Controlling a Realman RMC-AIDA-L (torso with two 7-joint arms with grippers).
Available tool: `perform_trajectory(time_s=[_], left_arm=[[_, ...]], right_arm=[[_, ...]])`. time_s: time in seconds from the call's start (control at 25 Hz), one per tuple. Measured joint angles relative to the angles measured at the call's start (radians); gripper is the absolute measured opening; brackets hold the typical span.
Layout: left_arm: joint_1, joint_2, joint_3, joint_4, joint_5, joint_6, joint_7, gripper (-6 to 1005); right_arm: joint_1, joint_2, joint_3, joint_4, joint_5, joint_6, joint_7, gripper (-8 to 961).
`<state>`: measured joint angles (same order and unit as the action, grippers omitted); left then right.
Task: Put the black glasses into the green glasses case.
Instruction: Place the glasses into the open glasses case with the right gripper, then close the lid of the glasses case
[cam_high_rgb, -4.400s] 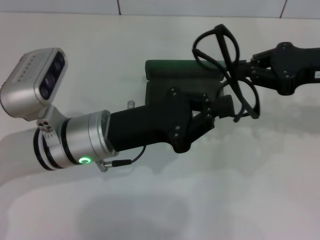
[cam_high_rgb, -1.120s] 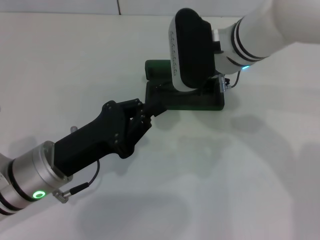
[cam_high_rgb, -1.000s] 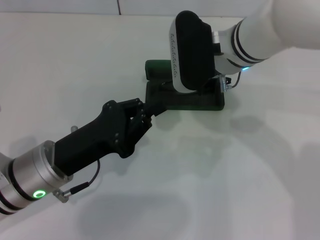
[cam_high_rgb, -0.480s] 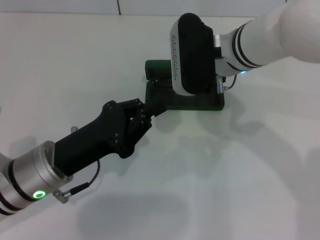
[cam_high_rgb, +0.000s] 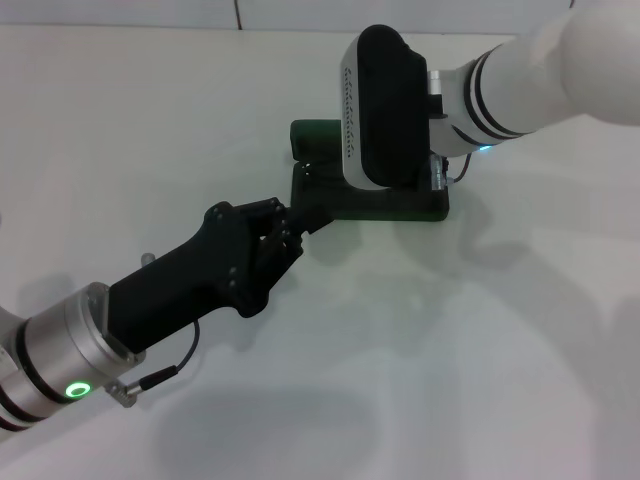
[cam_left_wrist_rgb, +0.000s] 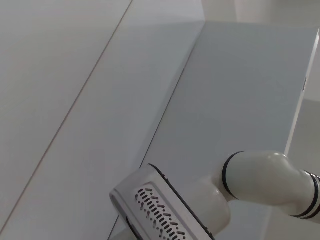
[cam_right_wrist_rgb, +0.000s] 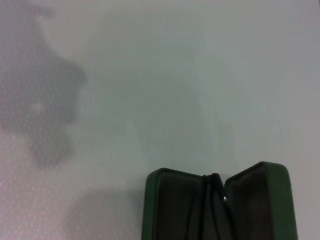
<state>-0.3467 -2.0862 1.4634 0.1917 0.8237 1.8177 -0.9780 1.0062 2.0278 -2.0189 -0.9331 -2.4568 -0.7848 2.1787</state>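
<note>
Head view puts the right gripper (cam_high_rgb: 385, 185), jaws hidden, over the open green glasses case (cam_high_rgb: 420, 205) while the left gripper (cam_high_rgb: 305, 215) is held high above the table, jaws unclear, so releasing the unseen black glasses seems next.

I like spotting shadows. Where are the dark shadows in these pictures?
Head view: soft grey arm shadows lie on the white table, below and right of the green glasses case. Right wrist view: a darker blotchy shadow sits on the table away from the open case.
</note>
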Motion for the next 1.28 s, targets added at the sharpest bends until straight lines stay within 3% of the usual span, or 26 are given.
perform_trajectory(time_s=[0.32,0.4,0.76,1.0,1.04,1.2,1.28], left_arm=[[-0.003,0.0,0.0,0.0,0.002,0.001,-0.001,41],[-0.003,0.0,0.0,0.0,0.003,0.002,-0.001,41],[-0.006,0.001,0.0,0.002,0.004,0.002,-0.002,42],[-0.009,0.002,0.0,0.005,0.005,0.002,-0.003,43],[-0.009,0.002,0.0,0.006,0.003,0.002,-0.003,43],[-0.02,0.009,0.0,0.01,-0.008,0.001,-0.007,44],[-0.042,0.03,0.0,0.013,-0.025,-0.008,-0.008,44]], right_arm=[[0.0,0.0,0.004,0.0,0.013,0.0,0.002,77],[-0.004,0.0,0.006,-0.005,0.013,-0.002,0.006,196],[-0.042,0.0,0.007,-0.058,0.007,-0.027,0.046,204],[-0.13,0.0,0.019,-0.17,-0.028,-0.036,0.06,262],[-0.199,0.0,0.038,-0.251,-0.036,-0.054,0.06,276],[-0.317,0.0,0.09,-0.351,-0.002,-0.072,0.06,331],[-0.421,-0.003,0.138,-0.424,0.066,-0.077,0.057,359]])
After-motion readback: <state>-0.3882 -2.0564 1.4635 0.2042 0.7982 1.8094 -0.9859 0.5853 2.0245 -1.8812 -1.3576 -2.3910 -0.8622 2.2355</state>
